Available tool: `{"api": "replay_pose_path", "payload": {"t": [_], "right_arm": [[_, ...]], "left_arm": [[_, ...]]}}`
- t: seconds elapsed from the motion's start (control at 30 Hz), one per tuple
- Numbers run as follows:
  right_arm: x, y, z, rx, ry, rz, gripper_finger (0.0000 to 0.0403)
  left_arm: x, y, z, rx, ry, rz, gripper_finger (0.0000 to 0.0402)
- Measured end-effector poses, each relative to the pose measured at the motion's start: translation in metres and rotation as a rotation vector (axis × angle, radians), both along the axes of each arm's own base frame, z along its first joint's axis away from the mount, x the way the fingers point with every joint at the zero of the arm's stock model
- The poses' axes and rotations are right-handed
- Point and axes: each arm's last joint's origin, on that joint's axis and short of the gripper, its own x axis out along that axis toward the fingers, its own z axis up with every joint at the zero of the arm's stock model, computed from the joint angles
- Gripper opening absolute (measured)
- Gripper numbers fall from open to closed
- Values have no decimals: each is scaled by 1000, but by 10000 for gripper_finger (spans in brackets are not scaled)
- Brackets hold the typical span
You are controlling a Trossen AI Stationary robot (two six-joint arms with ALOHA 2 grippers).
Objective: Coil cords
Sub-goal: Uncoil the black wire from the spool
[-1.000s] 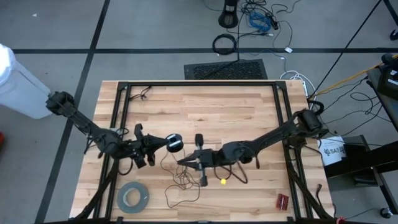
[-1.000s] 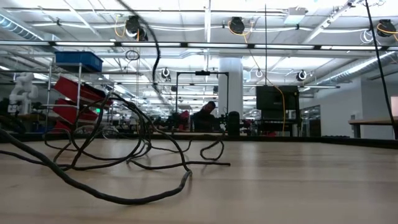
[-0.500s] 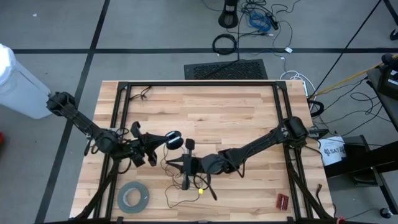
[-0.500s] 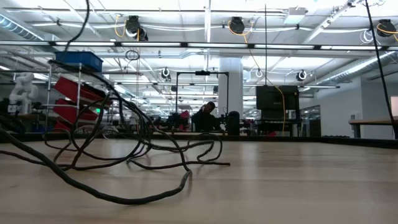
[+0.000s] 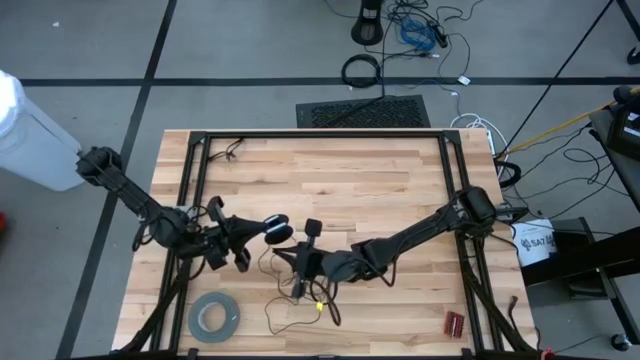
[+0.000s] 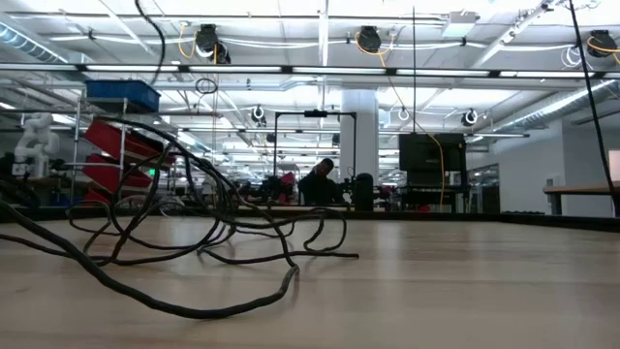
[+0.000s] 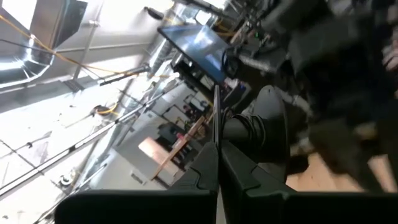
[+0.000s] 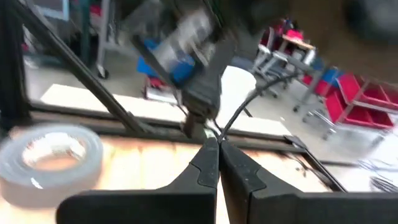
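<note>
High view | tape roll left of loose cords

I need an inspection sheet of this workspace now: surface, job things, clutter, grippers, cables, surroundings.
Surface: wooden table, black frame.
Job's things: thin wire loose in tangled loops near the front; small black disc held at the left gripper.
Clutter: grey tape roll, small red item.
Grippers: left gripper shut on the disc; right gripper shut, over the wire.
Cables: black and blue cables on the floor.
Surroundings: grey floor, white bin.
</note>
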Motion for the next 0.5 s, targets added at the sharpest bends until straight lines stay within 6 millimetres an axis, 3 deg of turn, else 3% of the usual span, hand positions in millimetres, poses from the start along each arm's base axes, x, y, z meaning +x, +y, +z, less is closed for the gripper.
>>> {"api": "replay_pose_path", "payload": {"t": [0.2, 0.5], "right_arm": [[-14, -4, 8, 33, 114, -17, 0], [-54, -18, 33, 71, 323, -58, 0]], "left_arm": [[-7, -6, 3, -6, -14, -45, 1], [-14, -13, 4, 9, -17, -130, 1]]}}
